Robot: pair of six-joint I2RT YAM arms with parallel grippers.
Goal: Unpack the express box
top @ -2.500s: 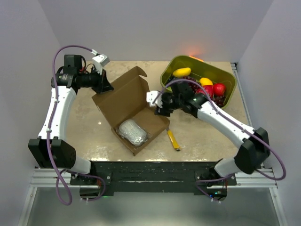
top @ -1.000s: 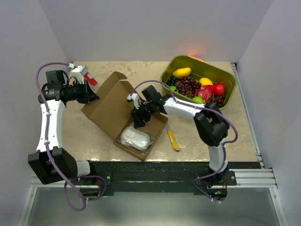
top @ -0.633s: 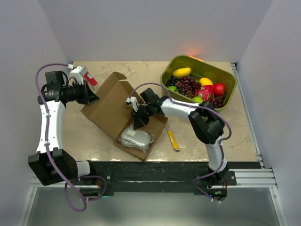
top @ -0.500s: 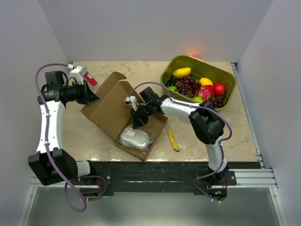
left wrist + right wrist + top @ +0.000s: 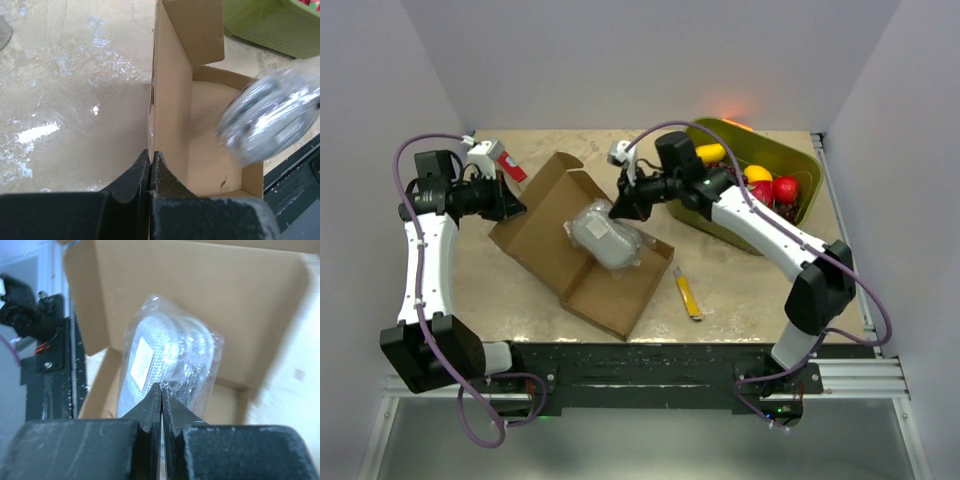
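The express box (image 5: 545,228) lies open left of centre, its brown lid tilted up toward the left. My left gripper (image 5: 513,207) is shut on the lid's edge; in the left wrist view the gripper (image 5: 151,157) pinches the cardboard wall (image 5: 172,100). A grey packet in clear wrap (image 5: 605,236) hangs above the box's tray. My right gripper (image 5: 618,210) is shut on the packet's upper end. In the right wrist view the gripper (image 5: 162,386) bites the wrap, the packet (image 5: 165,357) dangling over the open box (image 5: 200,285). The packet (image 5: 270,117) is blurred in the left wrist view.
An olive-green tub (image 5: 800,160) of fruit stands at the back right, partly behind my right arm. A yellow cutter (image 5: 687,297) lies on the table right of the box. The black rail (image 5: 640,360) runs along the near edge.
My right gripper closed on the packet inside the box tray and lifted it up and toward the back. The left gripper kept its hold on the lid.
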